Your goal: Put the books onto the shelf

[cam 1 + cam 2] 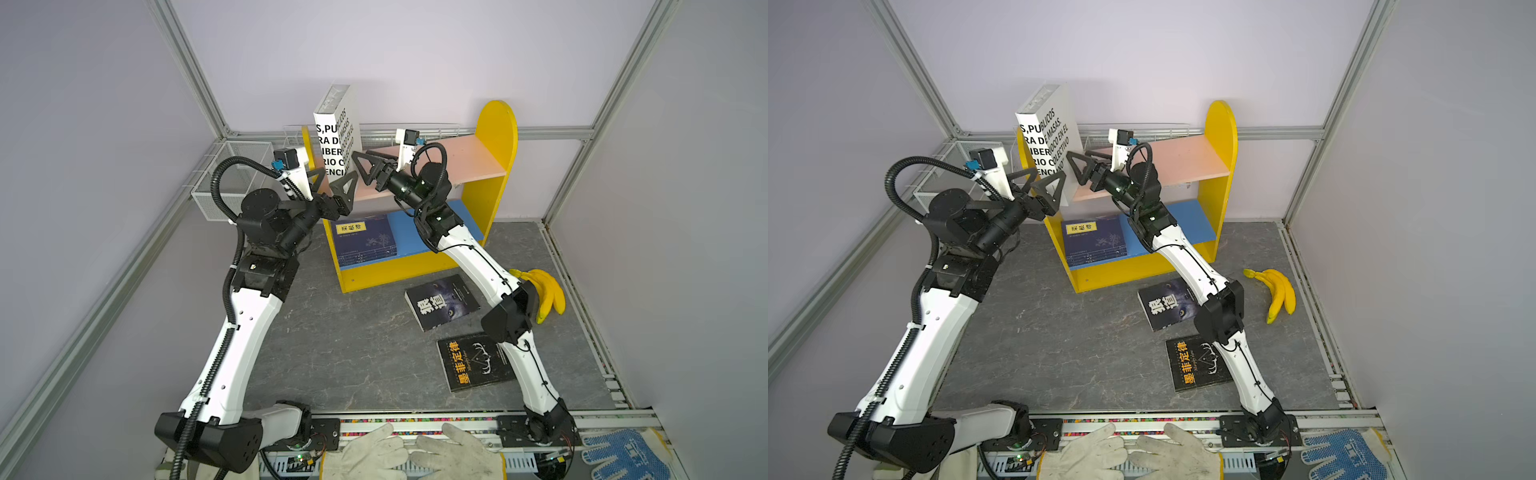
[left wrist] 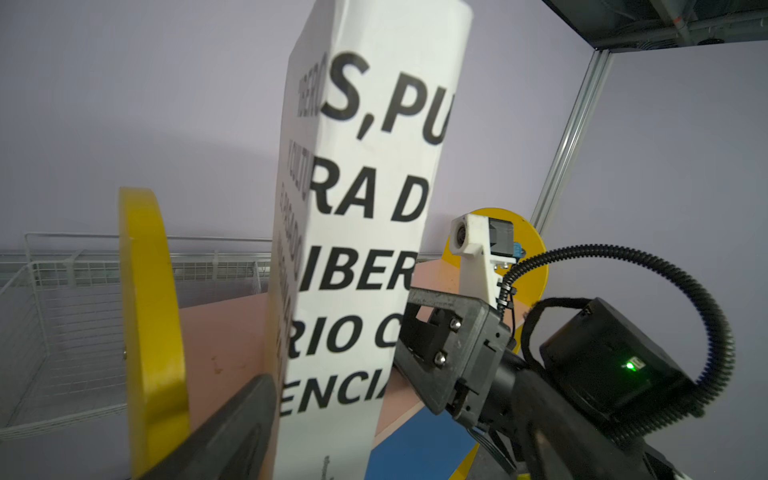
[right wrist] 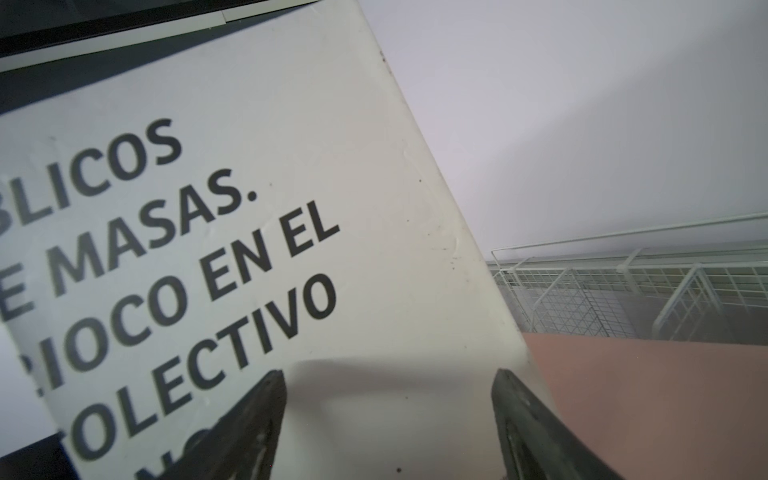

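While upright, white book [image 1: 334, 124] between left gripper [image 1: 337, 176] and right gripper [image 1: 360, 158].

Top views overhead; both wrist views close on white book [image 2: 365, 249]

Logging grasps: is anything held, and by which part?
Nothing is clamped. The white book stands on the pink board; the left end effector and right end effector are open at its lower part.
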`<action>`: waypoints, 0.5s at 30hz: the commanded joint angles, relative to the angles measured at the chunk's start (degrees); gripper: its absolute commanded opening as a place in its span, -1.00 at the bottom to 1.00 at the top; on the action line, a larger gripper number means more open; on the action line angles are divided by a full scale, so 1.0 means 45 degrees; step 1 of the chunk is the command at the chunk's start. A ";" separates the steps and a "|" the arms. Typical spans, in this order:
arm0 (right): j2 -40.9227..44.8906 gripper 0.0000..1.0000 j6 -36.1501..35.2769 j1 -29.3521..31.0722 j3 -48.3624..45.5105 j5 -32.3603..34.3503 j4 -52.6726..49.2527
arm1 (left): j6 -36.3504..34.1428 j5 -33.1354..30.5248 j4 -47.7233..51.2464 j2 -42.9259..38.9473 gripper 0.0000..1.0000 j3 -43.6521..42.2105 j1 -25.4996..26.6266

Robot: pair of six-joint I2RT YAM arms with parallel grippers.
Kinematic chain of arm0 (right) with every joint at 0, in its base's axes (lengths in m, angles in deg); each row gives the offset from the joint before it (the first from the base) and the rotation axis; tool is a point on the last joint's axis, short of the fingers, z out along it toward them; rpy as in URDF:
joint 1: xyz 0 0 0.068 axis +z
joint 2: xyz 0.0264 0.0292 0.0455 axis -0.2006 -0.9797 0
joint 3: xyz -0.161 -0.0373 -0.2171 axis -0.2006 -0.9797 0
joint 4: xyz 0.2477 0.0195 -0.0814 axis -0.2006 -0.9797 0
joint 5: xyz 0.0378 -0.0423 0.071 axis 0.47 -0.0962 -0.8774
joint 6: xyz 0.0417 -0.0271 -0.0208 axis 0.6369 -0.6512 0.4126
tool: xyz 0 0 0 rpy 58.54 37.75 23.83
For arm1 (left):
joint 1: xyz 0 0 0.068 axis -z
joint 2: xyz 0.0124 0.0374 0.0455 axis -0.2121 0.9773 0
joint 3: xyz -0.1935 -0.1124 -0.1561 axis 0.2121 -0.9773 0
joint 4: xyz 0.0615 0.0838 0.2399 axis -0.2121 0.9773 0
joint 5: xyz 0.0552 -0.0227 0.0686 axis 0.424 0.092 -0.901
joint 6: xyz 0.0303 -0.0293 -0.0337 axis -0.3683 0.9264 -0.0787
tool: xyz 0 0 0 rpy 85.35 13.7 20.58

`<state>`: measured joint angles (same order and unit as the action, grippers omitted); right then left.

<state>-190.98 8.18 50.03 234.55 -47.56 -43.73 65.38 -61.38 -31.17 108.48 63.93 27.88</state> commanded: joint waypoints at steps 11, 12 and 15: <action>-0.2139 0.61 0.1974 0.0973 0.0339 -0.1443 -0.1069 | 0.0537 0.0127 -0.0446 -0.0275 0.79 -0.0454 -0.0041; -0.2140 0.60 0.1942 0.1022 0.0322 -0.1424 -0.1109 | 0.0497 -0.0228 -0.0373 -0.0335 0.79 -0.0539 -0.0043; -0.2084 0.60 0.1863 0.1039 0.0203 -0.1366 -0.1188 | 0.0316 -0.1423 -0.0163 -0.0590 0.79 -0.0849 -0.0051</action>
<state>-194.91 13.71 52.74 238.72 -50.49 -38.83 66.95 -63.67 -32.70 106.97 61.53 27.40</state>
